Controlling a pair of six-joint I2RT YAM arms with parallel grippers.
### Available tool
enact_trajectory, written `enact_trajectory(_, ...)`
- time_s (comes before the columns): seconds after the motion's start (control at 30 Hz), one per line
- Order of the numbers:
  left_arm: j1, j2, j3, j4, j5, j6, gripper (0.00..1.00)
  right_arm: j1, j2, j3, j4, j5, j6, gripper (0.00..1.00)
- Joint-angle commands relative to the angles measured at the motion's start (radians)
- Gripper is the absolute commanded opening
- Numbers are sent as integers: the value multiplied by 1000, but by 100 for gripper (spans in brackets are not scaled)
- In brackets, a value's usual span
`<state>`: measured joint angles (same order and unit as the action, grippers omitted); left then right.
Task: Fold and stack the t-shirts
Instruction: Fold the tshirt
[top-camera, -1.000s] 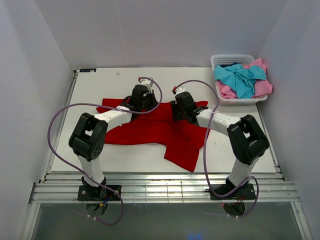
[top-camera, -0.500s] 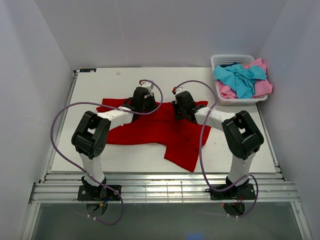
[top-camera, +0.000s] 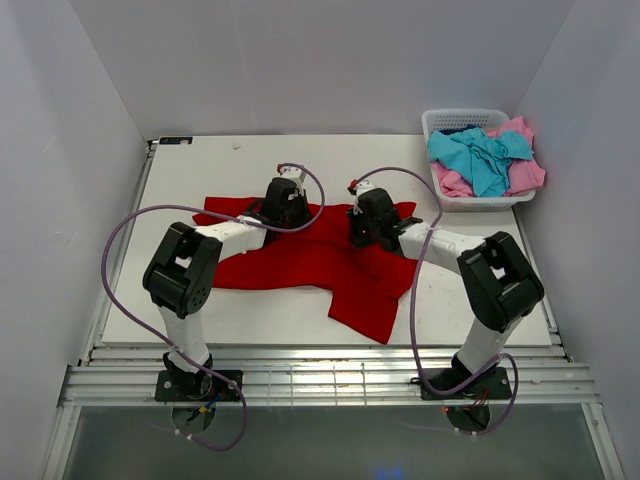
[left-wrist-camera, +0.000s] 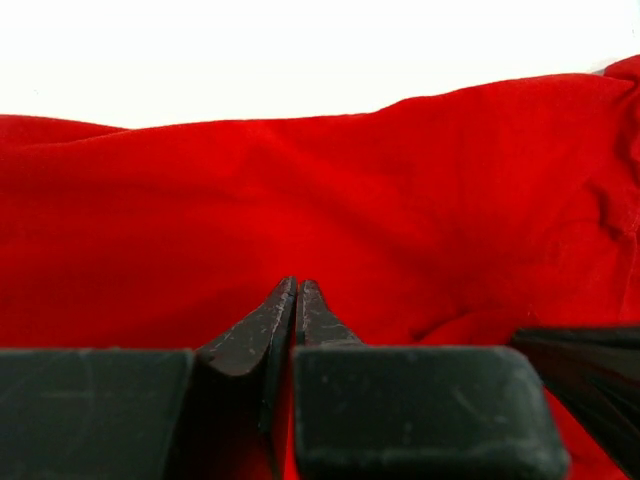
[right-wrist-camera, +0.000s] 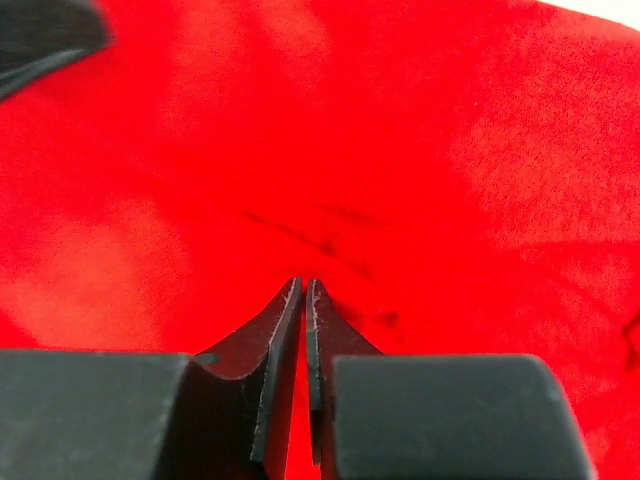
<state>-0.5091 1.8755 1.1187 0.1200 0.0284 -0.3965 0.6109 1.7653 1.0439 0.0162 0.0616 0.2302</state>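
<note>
The large bright red t-shirt (top-camera: 320, 262) lies spread and rumpled across the middle of the table. My left gripper (top-camera: 283, 212) is pressed down on its back left part. In the left wrist view it (left-wrist-camera: 297, 282) is shut, with a sliver of the red t-shirt (left-wrist-camera: 350, 180) pinched between its fingers. My right gripper (top-camera: 362, 228) sits on the back right part of the shirt. It (right-wrist-camera: 303, 282) is shut too, with a thin fold of the red t-shirt (right-wrist-camera: 350, 130) between its fingers. A turquoise t-shirt (top-camera: 480, 155) and a pink t-shirt (top-camera: 525, 172) are heaped in the basket.
A white lattice basket (top-camera: 465, 113) stands at the back right corner of the white table (top-camera: 190, 170). White walls close in the left, back and right sides. Purple cables loop off both arms.
My right gripper has shut on the red cloth and its arm has shifted slightly right. My left gripper has stayed shut in nearly the same spot.
</note>
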Motion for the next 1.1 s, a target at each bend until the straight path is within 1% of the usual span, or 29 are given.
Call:
enact_trajectory(0.0,-5,-58,-10,18,-13,5,14,18,-119,-39,24,-51,27,12)
enact_trajectory(0.1,-5,-64,-17,18,-13,2,14,39,-154,-82,25,-109,35,11)
enact_trajectory(0.17,-5,-68,-23,18,-13,-1,14,55,-159,-99,25,-120,43,12)
enact_trajectory(0.33,-5,-81,-37,18,-13,-2,14,84,-121,-120,24,-177,58,12)
enact_trajectory(0.43,-5,-93,-48,18,-13,1,14,112,-110,-127,37,-149,63,12)
enact_trajectory(0.47,-5,-96,-49,18,-45,4,14,119,-115,-125,42,-117,64,12)
enact_trajectory(0.5,-5,-99,-53,18,-45,5,14,119,-116,-120,44,-108,67,13)
enact_trajectory(0.6,-5,-99,-48,18,-33,7,14,119,-112,-70,8,-30,69,25)
enact_trajectory(0.63,-5,-99,-46,17,-30,7,14,118,-110,-55,-7,-5,69,35)
enact_trajectory(0.67,-5,-98,-45,18,8,7,14,118,-112,-35,-15,16,69,38)
enact_trajectory(0.73,-5,-99,-42,23,25,-4,14,118,-122,-27,-15,70,64,44)
enact_trajectory(0.83,-9,-99,-31,35,68,-15,14,113,-125,-15,-15,133,60,47)
enact_trajectory(1.07,-31,-81,-7,44,110,-27,14,86,-73,2,-15,152,60,47)
